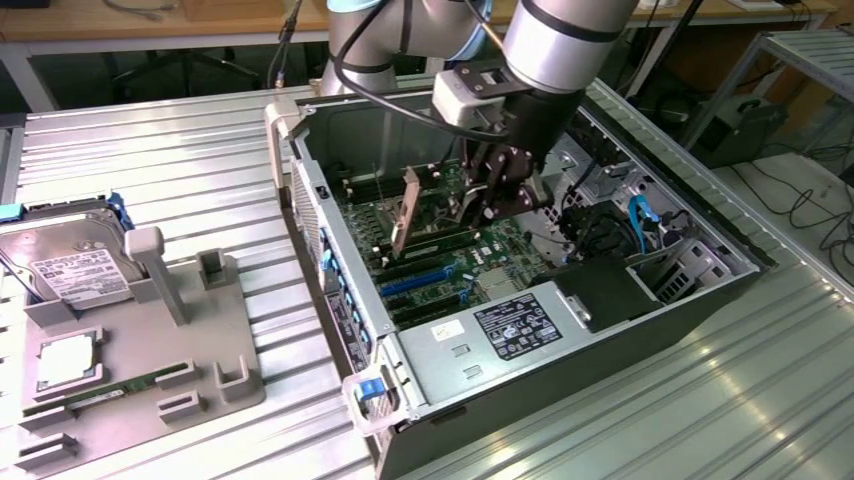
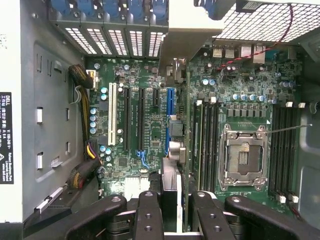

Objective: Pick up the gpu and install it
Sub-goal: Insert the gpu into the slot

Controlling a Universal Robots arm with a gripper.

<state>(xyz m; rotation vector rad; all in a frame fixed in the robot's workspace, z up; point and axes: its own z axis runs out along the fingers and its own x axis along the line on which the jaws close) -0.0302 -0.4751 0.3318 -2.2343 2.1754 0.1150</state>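
An open computer case lies on its side on the ribbed metal table, its motherboard facing up. The robot arm reaches down from the far side into the case, wrist near vertical. Its gripper hangs just above the board, fingers drawn narrow and clamped on the gpu, which stands on edge over the expansion slots, between the blue slot and the memory slots.

The gpu shows edge-on, its lower end hidden between the gripper fingers.
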